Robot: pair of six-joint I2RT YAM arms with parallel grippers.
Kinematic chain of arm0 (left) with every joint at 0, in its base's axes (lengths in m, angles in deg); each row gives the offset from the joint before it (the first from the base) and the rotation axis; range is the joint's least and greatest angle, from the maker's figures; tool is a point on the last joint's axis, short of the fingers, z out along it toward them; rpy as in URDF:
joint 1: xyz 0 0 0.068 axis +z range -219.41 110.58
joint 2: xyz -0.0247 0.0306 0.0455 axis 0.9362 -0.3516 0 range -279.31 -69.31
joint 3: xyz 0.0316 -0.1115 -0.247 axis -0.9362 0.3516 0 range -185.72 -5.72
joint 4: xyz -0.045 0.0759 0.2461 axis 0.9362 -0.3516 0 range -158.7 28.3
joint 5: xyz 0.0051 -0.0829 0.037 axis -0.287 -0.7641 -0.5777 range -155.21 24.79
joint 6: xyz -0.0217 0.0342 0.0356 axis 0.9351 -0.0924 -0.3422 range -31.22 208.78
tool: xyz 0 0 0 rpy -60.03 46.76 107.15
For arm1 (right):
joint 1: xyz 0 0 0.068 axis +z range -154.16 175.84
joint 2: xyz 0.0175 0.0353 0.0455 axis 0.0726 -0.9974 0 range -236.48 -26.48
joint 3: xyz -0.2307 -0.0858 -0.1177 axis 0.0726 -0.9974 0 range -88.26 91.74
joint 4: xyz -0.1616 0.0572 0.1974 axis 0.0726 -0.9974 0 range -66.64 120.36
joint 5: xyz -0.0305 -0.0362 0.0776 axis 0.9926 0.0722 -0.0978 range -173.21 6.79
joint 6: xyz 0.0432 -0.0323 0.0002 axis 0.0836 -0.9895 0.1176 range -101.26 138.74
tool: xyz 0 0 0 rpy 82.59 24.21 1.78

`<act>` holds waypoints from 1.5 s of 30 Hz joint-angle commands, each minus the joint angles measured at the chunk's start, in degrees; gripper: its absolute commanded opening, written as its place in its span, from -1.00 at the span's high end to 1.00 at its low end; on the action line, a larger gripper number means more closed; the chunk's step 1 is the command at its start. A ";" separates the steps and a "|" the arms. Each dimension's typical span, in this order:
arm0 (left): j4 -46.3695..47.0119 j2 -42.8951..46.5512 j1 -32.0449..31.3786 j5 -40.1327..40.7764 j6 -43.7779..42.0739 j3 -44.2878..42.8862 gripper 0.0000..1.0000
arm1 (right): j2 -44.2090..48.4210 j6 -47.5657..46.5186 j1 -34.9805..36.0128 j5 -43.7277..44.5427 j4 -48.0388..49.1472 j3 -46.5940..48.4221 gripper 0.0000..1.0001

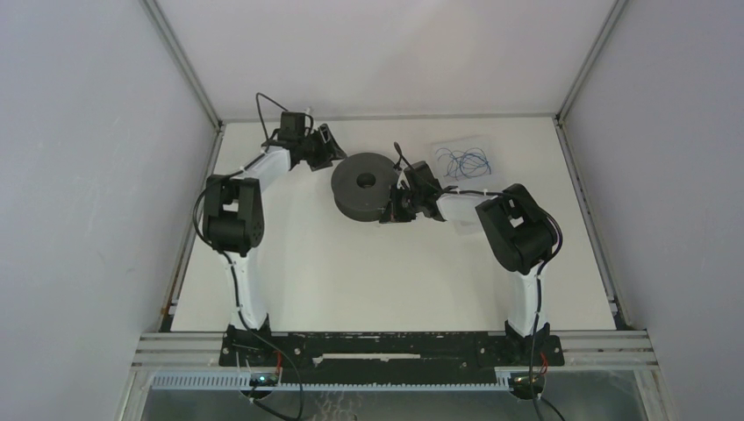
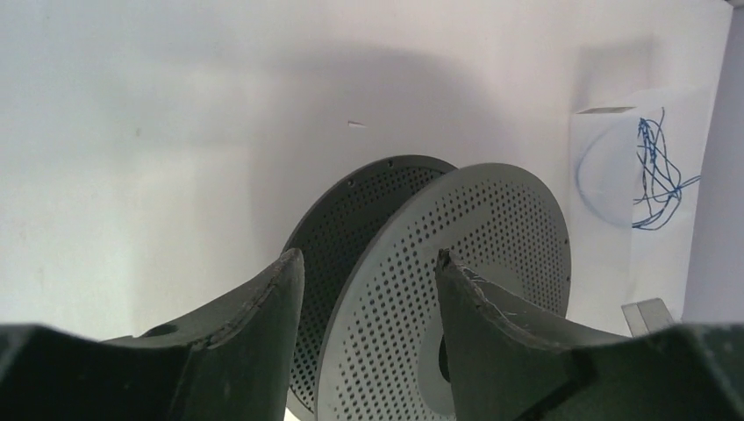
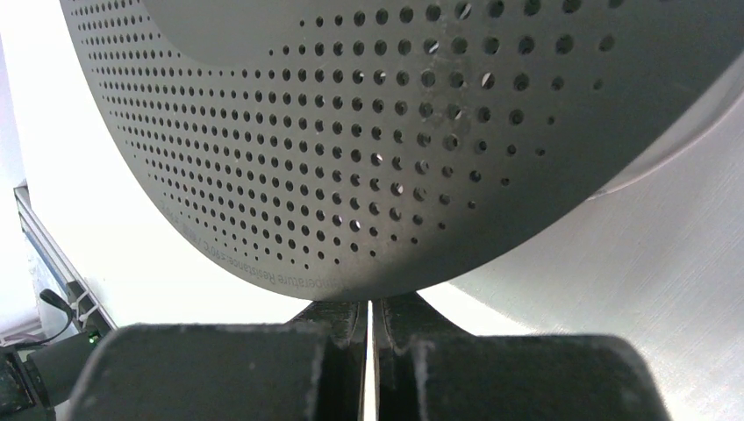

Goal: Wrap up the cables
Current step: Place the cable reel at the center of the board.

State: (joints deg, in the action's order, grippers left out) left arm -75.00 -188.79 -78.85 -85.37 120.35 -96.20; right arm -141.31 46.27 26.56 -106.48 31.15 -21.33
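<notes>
The black spool, flanked closely by the left tool and right tool, blocks the counter's far middle, and a blue wire tangle lies back-right, while the near half gives open passage.

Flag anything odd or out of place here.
A tangle of blue wire lies loose on a white sheet at the table's far right, apart from the black spool. The left gripper's fingertips look chipped along their edges. Nothing else stands out.

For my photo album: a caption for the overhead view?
Left gripper open, right gripper shut, flanking a black spool; blue wire tangle beyond.
</notes>
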 commanded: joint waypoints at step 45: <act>10.77 10.61 -2.62 -5.42 5.02 21.92 0.94 | 1.34 4.98 -4.01 -2.02 4.07 0.30 0.41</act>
State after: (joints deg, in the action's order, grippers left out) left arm -61.80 -180.07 -80.55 -90.31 126.36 -76.48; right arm -141.31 51.69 22.82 -108.01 34.35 -21.33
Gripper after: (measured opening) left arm 0.027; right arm 0.276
